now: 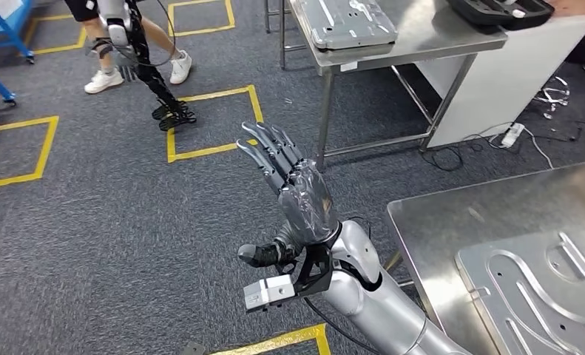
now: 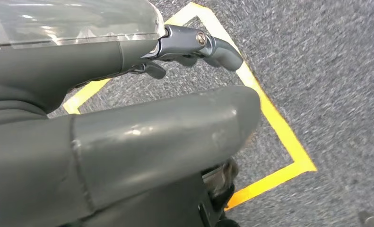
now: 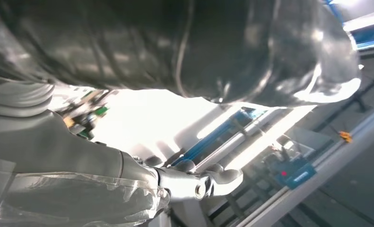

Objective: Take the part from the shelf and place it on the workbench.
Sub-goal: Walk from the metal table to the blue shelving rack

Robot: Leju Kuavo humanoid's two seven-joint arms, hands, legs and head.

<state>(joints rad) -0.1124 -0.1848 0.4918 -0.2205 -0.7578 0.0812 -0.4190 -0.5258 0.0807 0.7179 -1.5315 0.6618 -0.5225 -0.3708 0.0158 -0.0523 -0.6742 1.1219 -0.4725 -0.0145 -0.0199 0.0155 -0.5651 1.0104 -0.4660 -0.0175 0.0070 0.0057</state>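
Your right robot hand (image 1: 293, 194) hovers over carpet, fingers spread, holding nothing; the left robot hand's grip I can't tell.

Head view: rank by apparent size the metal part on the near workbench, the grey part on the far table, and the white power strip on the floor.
1. Metal part, cropped and nearest the camera.
2. Grey part, farther off, so true size unsure.
3. Power strip.

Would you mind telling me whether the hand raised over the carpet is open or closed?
Open: the head view shows the right hand with its fingers stretched out, apart and holding nothing, above the grey carpet.
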